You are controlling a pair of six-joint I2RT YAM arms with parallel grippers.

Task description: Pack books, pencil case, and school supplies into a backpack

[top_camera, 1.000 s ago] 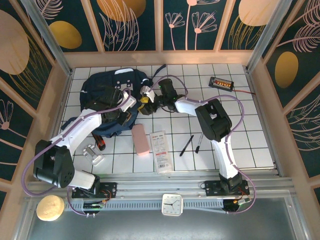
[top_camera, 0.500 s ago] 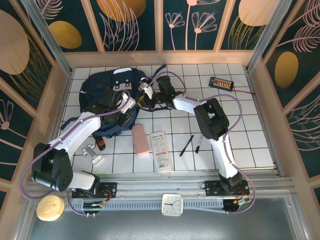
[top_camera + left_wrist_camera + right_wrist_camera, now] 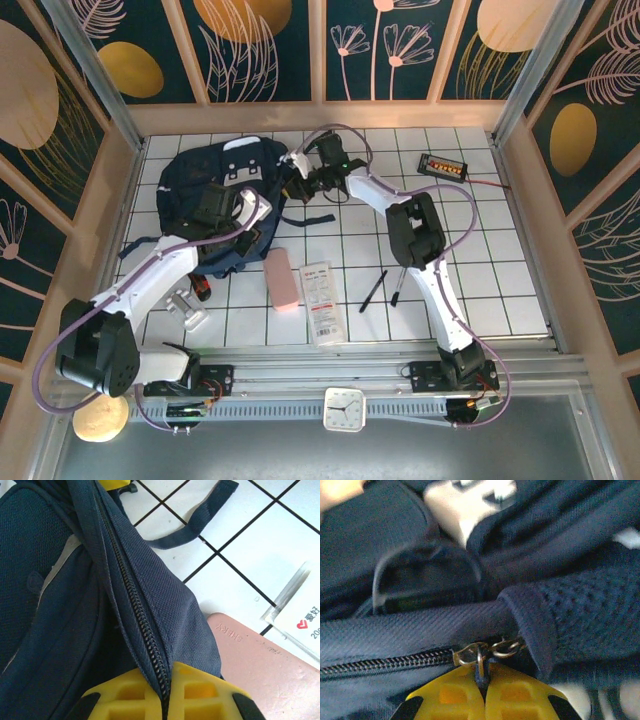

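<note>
Your white tiled bench (image 3: 480, 270) carries the backpack (image 3: 195, 170) under the left claw (image 3: 240, 222). Behind this claw, toward the bases, lie the pink pencil case (image 3: 282, 278), the white booklet (image 3: 320, 300) and two pens (image 3: 373, 290). A black box (image 3: 443, 165) lies right of the right claw (image 3: 297, 184).

White tiled tabletop (image 3: 500, 270), dark grid lines, wood-framed teal wall panels (image 3: 400, 70) with gold ovals.

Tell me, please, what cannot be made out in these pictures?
Top view: backpack contents, hidden by its fabric and the arms.
Left wrist view: booklet print, cut off by the right edge.
Right wrist view: pale shape at the top, blurred.
Wrist views: left gripper and right gripper, cut off by the bottom edge.
</note>
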